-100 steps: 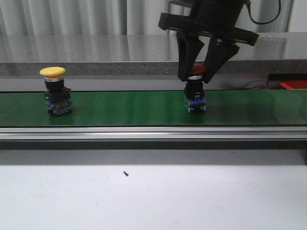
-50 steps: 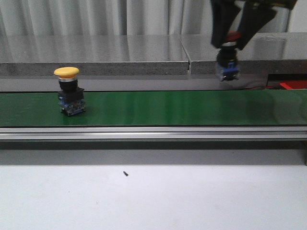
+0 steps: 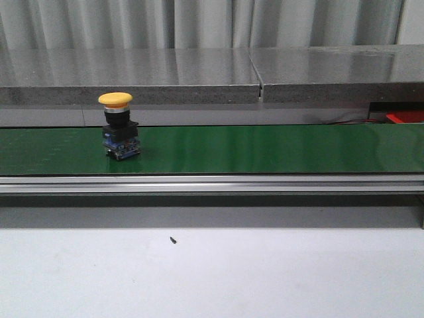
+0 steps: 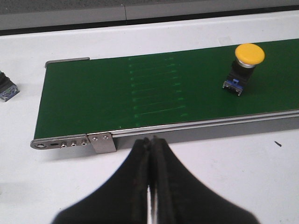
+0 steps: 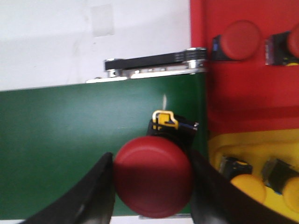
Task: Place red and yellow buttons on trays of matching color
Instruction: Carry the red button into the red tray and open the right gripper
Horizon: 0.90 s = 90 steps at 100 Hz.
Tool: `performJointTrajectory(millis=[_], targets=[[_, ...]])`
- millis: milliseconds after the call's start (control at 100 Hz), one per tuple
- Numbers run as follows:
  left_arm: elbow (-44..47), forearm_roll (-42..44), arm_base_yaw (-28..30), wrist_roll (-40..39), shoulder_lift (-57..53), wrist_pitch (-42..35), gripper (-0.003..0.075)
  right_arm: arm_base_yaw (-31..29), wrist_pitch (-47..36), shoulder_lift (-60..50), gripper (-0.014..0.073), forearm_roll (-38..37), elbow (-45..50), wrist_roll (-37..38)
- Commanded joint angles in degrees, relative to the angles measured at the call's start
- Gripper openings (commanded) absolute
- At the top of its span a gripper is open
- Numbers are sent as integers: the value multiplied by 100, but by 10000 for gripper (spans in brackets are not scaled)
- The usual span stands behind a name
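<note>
Conveyor belt (image 3: 265, 149): smooth green, slight sheen, faint reflections. Belt frame rail (image 3: 212, 183): brushed metal, silvery. Yellow button (image 3: 119, 126): glossy plastic cap, black plastic body. Red button (image 5: 153, 176): smooth plastic cap, soft gloss. Right gripper (image 5: 152, 196) fingers (image 5: 96, 193): black matt plastic. Left gripper (image 4: 150, 186): same matt black. Table (image 3: 212, 278): white, matt. Red tray (image 5: 243, 79), yellow tray (image 5: 252, 144): smooth plastic look.

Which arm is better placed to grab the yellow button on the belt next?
Left. The left gripper is shut and empty, with the yellow button in its view. The right gripper is busy holding the red button near the red tray.
</note>
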Motion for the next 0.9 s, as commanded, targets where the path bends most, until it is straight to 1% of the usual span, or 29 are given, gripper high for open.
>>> performJointTrajectory(millis=[0,110,250,890], targets=[[-157,-46,-51,11,5,-419,-19,-319,-313,-324,214,9,-33,-86],[-157,-46,-51,11,5,-419,-19,-675,-591,-324,214,9,159,-86],[-157,-46,-51,11,5,-419,-19,-930,-859,-229,214,23,301,-86],[-157,-46,-51,11,5,-419,-18,-924,-1606,1006,214,136,307,-86]])
